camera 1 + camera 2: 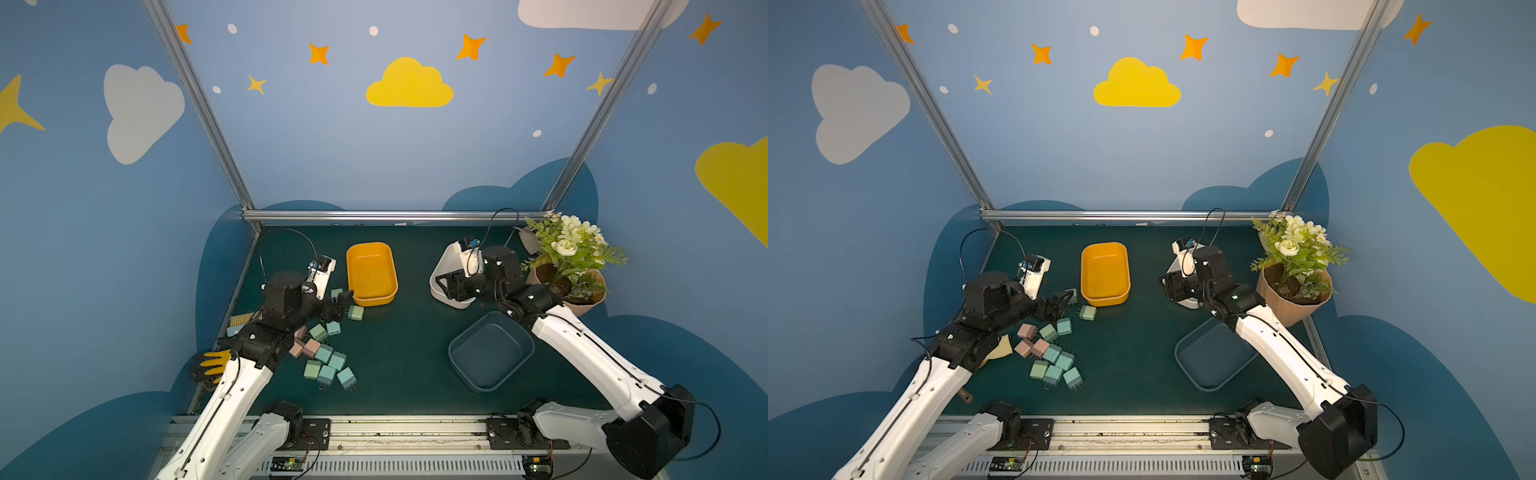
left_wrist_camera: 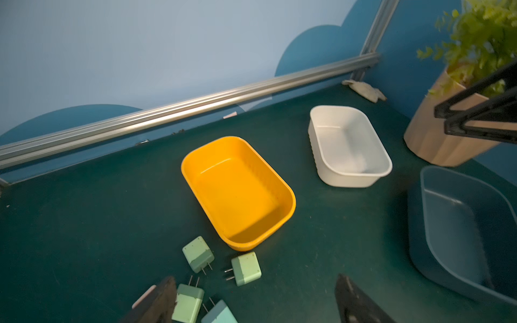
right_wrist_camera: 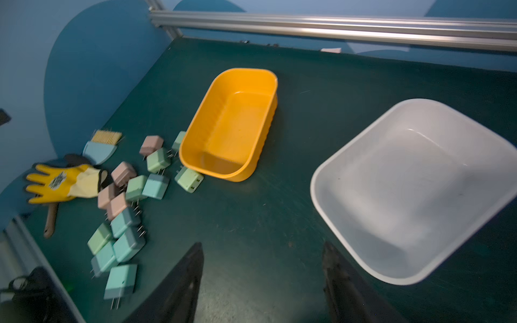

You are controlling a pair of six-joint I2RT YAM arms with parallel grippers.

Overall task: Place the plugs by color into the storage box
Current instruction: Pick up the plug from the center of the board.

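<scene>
Dark blue plastic storage box [image 1: 486,357]: nearest, on the robot's right side of the dark green table mat [image 1: 399,353], its far corner under the right arm.
Small rounded-cube charger plugs [image 1: 324,354]: pastel pink, pale green and light teal, each with two metal prongs. They lie in a loose scatter on the mat at the robot's left, several touching, all outside the boxes.
Yellow and black work glove [image 1: 214,363]: at the mat's left edge beside the pink plugs, partly covered by the left arm in a top view.
Pale blue brush with yellow bristles [image 3: 102,148]: just beyond the glove, near the left wall.
Black left gripper [image 1: 344,302]: over the far end of the scatter, just beside the near left corner of the orange plastic storage box [image 1: 370,270]. Its jaws stand wide apart with nothing between them. In the left wrist view a pale green plug lies against one fingertip [image 2: 165,290]; contact cannot be told.
Lone pale green plug [image 1: 355,312]: on its side, apart from the rest, just before the orange box's near wall.
Orange plastic storage box: mid-table, left of centre.
Black right gripper [image 3: 263,246]: jaws parted, holding nothing, bare mat between them, at the near edge of the white plastic storage box [image 2: 349,151].
White plastic storage box: right of the orange one, well apart from it.
Green plant with white flowers in a tan faceted pot [image 1: 569,257]: far right corner, just behind the right arm.
Aluminium rail [image 1: 395,215]: along the mat's far edge.
</scene>
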